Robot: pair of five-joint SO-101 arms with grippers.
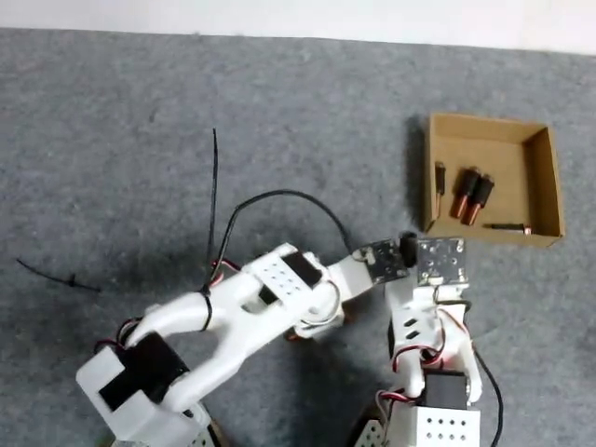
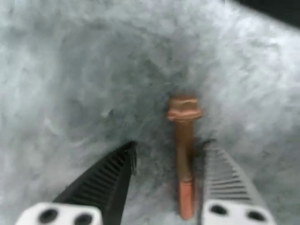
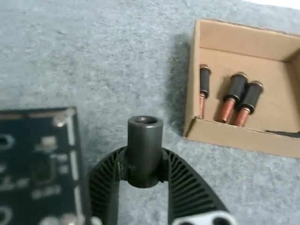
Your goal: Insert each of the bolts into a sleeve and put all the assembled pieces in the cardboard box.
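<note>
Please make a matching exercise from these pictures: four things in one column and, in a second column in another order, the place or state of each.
Things:
1. bolt
2. sleeve
3. assembled pieces
4. left claw

Places or states:
A. in the box
B. open
C. held in the right claw
D. lying on the carpet

Pairs: 1-D, 2-C, 3-A, 4-B
</note>
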